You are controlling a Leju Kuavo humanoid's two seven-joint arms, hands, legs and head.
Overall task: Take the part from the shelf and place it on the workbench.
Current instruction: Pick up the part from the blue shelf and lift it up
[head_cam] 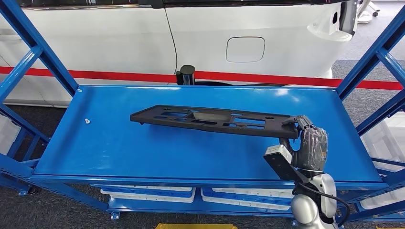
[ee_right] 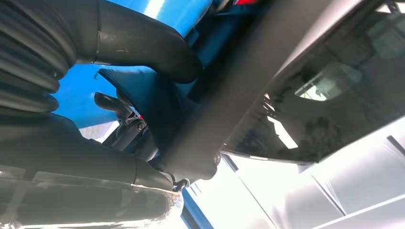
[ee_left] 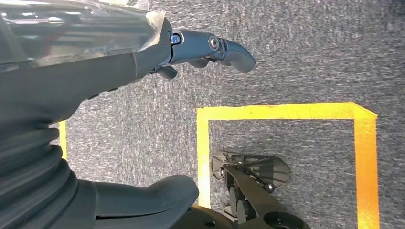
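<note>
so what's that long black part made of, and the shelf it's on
The part looks like moulded plastic, matt black: a flat panel with recesses and cut-out slots and no shine, though coated metal can't be ruled out. The right hand grips its end. The shelf looks like sheet metal in glossy blue paint: it shows bright glare along the far edge and sits in a frame of blue beams.

A matt black plastic part (head_cam: 215, 120) over a glossy blue painted metal shelf (head_cam: 119, 148); rough grey carpet (ee_left: 296, 57) below.
</note>
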